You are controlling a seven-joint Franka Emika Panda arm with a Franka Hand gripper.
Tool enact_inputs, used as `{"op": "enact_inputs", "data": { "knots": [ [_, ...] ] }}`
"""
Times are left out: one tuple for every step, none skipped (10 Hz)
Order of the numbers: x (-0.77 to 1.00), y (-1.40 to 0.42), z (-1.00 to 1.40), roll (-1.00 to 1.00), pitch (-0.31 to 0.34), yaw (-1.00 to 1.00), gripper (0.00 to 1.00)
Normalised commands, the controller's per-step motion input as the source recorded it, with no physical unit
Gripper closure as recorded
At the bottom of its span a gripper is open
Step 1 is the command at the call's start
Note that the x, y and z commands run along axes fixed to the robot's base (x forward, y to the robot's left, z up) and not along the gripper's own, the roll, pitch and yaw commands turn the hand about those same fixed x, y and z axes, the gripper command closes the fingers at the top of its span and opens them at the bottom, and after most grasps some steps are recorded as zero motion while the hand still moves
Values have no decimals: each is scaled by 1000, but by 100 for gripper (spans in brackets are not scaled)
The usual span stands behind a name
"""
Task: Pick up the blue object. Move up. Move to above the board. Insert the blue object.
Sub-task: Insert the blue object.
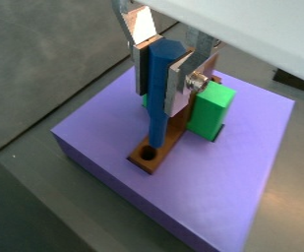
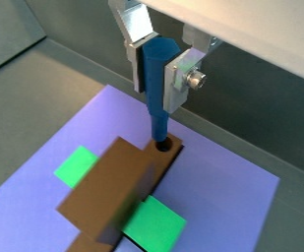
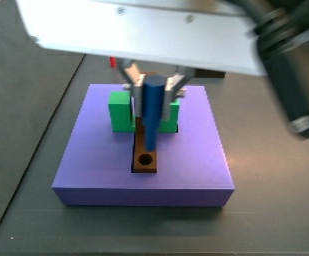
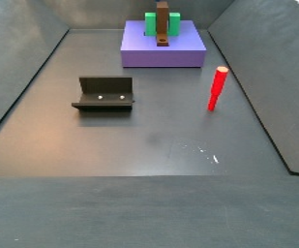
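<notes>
My gripper (image 1: 161,91) is shut on the blue object (image 1: 158,108), a stepped blue peg held upright between the silver fingers. It shows in both wrist views (image 2: 158,84) and in a side view (image 3: 154,92). The peg (image 2: 157,113) hangs over the board (image 1: 108,148), a lavender slab with a brown holed strip (image 2: 115,192) and a green block (image 1: 214,106). The peg's lower tip hovers above the end hole (image 2: 162,147) of the strip. It is not inside. The far side view shows the board (image 4: 178,53) but not the gripper.
A red peg (image 4: 219,89) stands upright on the grey floor, right of centre. The dark fixture (image 4: 104,93) stands to the left. Sloped grey walls ring the floor. The board sits at the far end.
</notes>
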Motion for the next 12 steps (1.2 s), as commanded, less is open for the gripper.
{"op": "enact_inputs", "data": {
  "knots": [
    [0, -74, -143, 0, 0, -106, 100],
    [31, -34, -266, 0, -6, -94, 100],
    [60, -34, -317, -26, -29, -23, 100],
    [74, -37, -329, -41, -33, -3, 100],
    [43, -29, -289, -27, -34, -9, 100],
    [23, -9, -254, -3, -19, -14, 100],
    [20, 0, -157, 0, 0, -20, 100],
    [0, 40, -74, 33, 0, 0, 100],
    [0, 43, -89, 73, 0, 0, 100],
    [0, 0, -169, 121, 0, 0, 100],
    [0, -20, -191, 231, 0, 0, 100],
    [0, -54, -251, 197, 0, 0, 100]
  ]
}}
